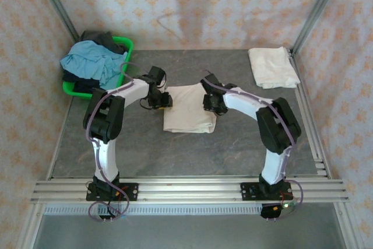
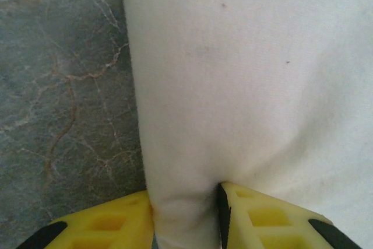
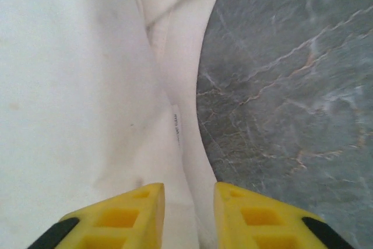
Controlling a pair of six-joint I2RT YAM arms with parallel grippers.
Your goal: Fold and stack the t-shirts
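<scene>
1. My left gripper [image 2: 186,217]: jaws part open, astride the shirt's [image 2: 250,86] left edge, not yet closed on it; creases run in between them.
2. My right gripper [image 3: 189,217]: jaws narrow, with the shirt's [image 3: 70,86] layered right edge between them. I cannot tell whether it is clamped.
3. The shirt [image 1: 187,118] lies half-folded between my two grippers [image 1: 160,98] [image 1: 211,104], spreading ahead of the fingers and inward from each.
4. Step in hand, as I judge it: the next fold. To do it well, both pinches should take every layer, lift together and level, and keep the cloth taut between them so the crease lands straight.
5. Edges: bare table [image 2: 64,115] begins just outside the left jaws, and likewise outside the right [image 3: 291,86], so neither grip has much cloth to spare.
6. Room: open table [image 1: 175,155] lies behind both grippers. The folded shirt [image 1: 272,67] sits well ahead and outward of the right gripper. The basket [image 1: 125,44] stands near the left arm's outer side; swing wide of it.
</scene>
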